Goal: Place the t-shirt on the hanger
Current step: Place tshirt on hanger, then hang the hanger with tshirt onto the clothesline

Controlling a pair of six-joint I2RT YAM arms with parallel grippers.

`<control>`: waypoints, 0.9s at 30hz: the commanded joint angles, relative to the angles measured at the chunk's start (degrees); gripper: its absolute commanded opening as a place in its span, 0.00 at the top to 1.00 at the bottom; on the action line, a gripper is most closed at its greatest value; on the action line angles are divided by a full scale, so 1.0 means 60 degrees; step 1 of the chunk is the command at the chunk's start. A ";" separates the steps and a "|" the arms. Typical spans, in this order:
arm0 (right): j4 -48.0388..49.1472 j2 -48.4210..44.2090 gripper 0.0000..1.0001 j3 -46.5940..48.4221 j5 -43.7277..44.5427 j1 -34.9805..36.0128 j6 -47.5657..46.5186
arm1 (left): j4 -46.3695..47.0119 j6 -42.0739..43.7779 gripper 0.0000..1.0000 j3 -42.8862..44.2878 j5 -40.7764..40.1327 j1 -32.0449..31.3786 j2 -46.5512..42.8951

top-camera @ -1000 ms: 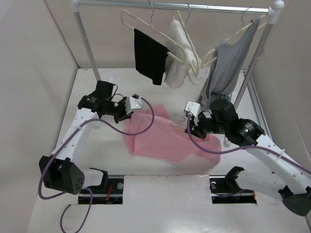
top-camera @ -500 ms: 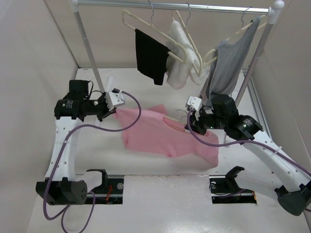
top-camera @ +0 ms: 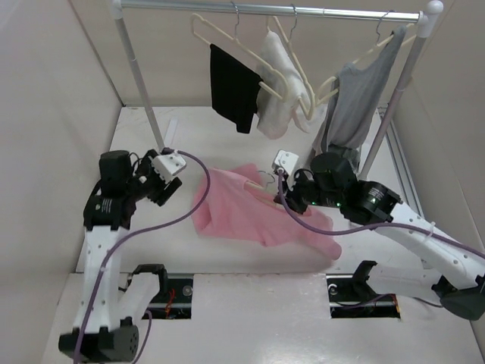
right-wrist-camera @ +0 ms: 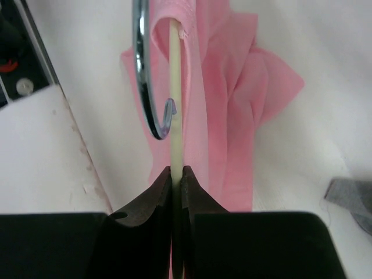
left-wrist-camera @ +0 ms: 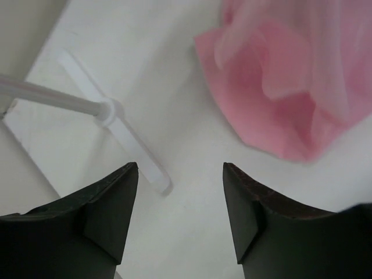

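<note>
The pink t-shirt [top-camera: 239, 214] lies crumpled on the white table between the two arms, with its upper part lifted. The cream hanger [right-wrist-camera: 176, 99] runs up into the shirt's fabric [right-wrist-camera: 232, 110], and its metal hook [right-wrist-camera: 142, 70] curves out beside it. My right gripper [right-wrist-camera: 177, 170] is shut on the hanger's thin bar; in the top view it [top-camera: 286, 199] sits at the shirt's right side. My left gripper [left-wrist-camera: 180, 174] is open and holds nothing. It hovers over bare table left of the shirt [left-wrist-camera: 285, 87], at the left in the top view [top-camera: 161, 189].
A clothes rack [top-camera: 273, 10] spans the back, with a black garment [top-camera: 235, 89], a white garment [top-camera: 276, 83] and a grey top [top-camera: 352, 98] on like hangers. Its left post [top-camera: 140, 83] and foot [left-wrist-camera: 119, 136] stand close to my left gripper. The right post [top-camera: 386, 129] is behind my right arm.
My left gripper opened, let go of the shirt's left edge and drew back to the left. The shirt sagged onto the table. My right gripper shifted left with the hanger.
</note>
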 commanded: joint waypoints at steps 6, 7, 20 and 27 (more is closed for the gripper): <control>0.4088 0.0962 1.00 0.0574 0.4864 0.2159 0.4312 | 0.1706 -0.4188 0.41 -0.0303 0.1580 0.0050 -0.3671; 0.4581 0.1196 1.00 0.0733 0.5347 0.2291 0.4620 | 0.1315 -0.4305 0.41 -0.0303 0.1713 0.0050 -0.3804; 0.3490 0.6920 1.00 0.7543 0.9950 0.3157 0.6642 | -0.1897 -0.4555 0.29 0.2567 0.2138 0.0050 -0.2546; 0.3896 0.8066 1.00 0.8366 1.0493 0.3157 0.7275 | -0.2102 -0.4116 0.00 0.2758 0.2651 0.0050 -0.1522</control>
